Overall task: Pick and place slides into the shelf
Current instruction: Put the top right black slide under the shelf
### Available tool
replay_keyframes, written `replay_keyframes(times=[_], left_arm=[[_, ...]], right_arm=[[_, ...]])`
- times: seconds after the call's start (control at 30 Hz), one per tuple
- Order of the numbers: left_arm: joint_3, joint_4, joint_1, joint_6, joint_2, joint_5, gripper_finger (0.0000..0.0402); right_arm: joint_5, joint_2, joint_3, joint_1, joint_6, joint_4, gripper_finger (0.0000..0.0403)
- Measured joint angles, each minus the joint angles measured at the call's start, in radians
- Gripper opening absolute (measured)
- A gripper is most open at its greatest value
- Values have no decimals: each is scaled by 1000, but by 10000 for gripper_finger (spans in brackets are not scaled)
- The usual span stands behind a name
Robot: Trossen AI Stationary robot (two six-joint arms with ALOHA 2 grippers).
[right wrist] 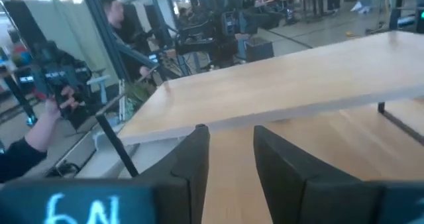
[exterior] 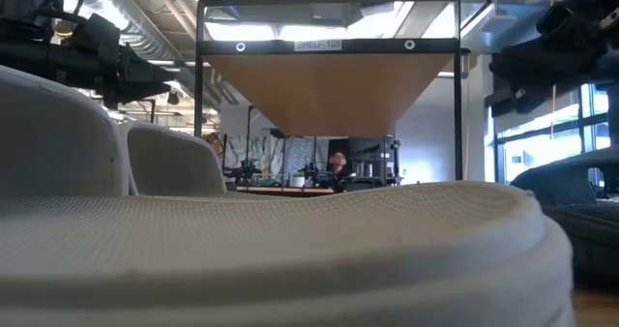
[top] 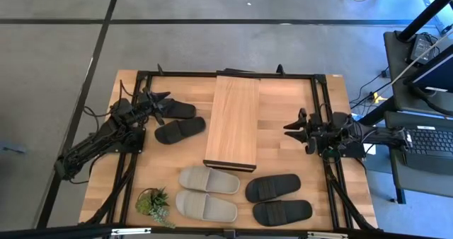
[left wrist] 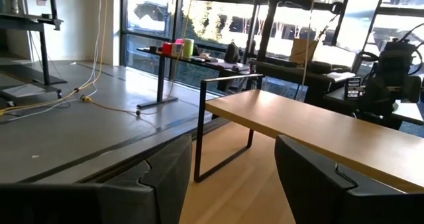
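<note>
A small white label sits on the top bar of the dark frame in the low view, and its print reads "SHELF 100"; glowing characters at the edge of the right wrist view are cut off.

The shelf [top: 232, 121] stands in the middle of the tabletop [top: 283, 147], its wood plank top bare. Two black slides [top: 180, 130] lie to its left, one of them right under the left gripper [top: 157, 103], whose fingers [left wrist: 165, 177] are spread apart and grasp nothing. Two beige-grey slides [top: 208, 180] and two more black slides [top: 272, 187] lie along the near edge, beside a small potted plant [top: 153, 203]. From table height a beige-grey slide fills nearly the whole foreground and blocks most of the tabletop.

The right gripper [top: 296, 129] hovers right of the shelf, fingers [right wrist: 192, 158] parted, empty. A person [right wrist: 116, 15] stands beyond the table.
</note>
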State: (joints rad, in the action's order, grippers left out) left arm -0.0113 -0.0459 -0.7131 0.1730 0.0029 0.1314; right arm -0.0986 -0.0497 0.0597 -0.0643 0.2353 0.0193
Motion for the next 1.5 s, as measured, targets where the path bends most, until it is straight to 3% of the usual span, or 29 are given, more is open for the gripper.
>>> replay_keyframes(times=[0.3,0.6,0.8,1.03,1.23,1.5], left_arm=[[0,0,0,0,0,0,208],[0,1,0,0,0,-1,208],[0,1,0,-1,0,-1,208],[0,1,0,-39,0,-22,208],[0,4,0,-51,0,-40,208],[0,12,0,-50,0,-39,208]], right_arm=[[2,-234,174,31,-240,8,120],[0,-612,411,202,-262,104,120],[8,-833,500,366,-165,146,120],[103,-1015,524,538,49,146,120],[105,-1118,524,629,232,178,120],[223,-1211,524,673,226,272,120]])
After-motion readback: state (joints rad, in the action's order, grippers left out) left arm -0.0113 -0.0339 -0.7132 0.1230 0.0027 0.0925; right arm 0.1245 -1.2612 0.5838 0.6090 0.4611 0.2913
